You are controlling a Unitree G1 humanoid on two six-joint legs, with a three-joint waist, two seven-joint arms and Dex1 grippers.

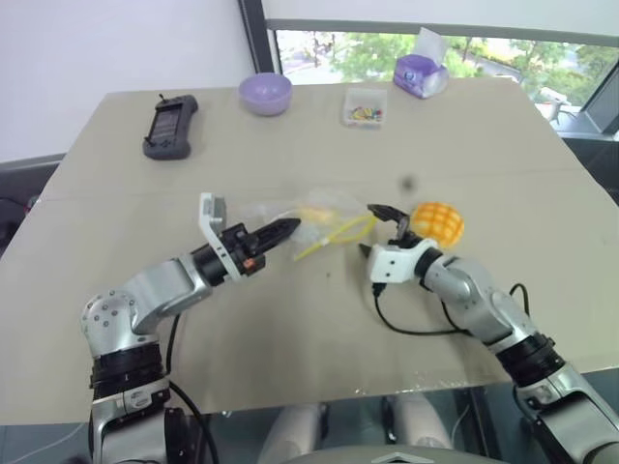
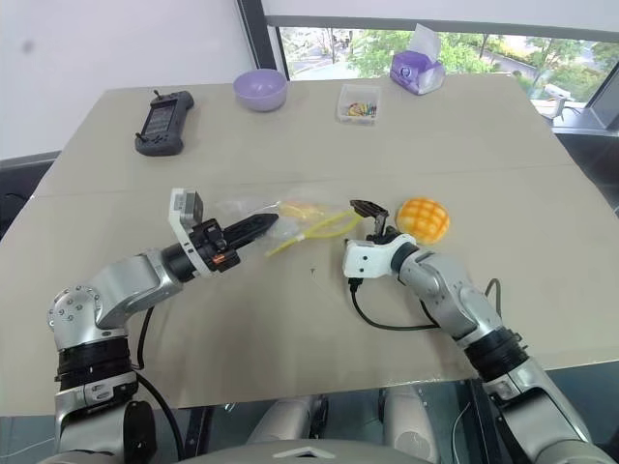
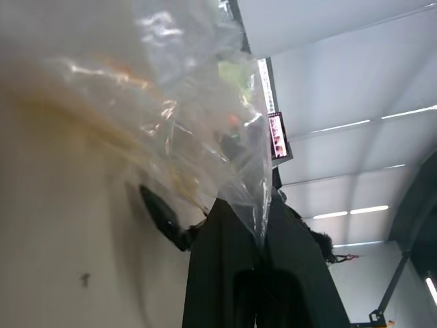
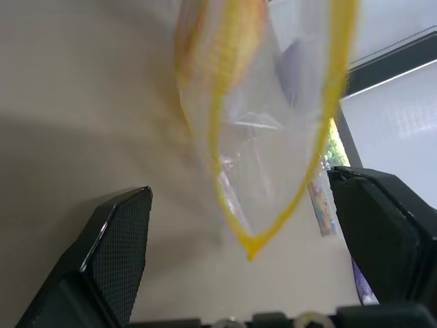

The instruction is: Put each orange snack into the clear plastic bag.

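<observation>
Left pincer (image 1: 286, 230) is clamped on the clear plastic bag (image 1: 319, 217); right pincer (image 1: 385, 224), spread wide and empty, faces its yellow-edged mouth.

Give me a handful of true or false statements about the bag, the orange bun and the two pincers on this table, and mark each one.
1. The left pincer is shut on the clear plastic bag. True.
2. The right pincer is shut on the orange bun. False: it is open, its fingers either side of the bag's yellow-edged mouth, and the orange bun lies on the table beside it.
3. The orange bun is already in the bag. False: it sits outside it.
4. A lavender bowl stands at the table's far side. True.
5. The black handheld controller lies between the two pincers. False: it lies at the far left.
</observation>
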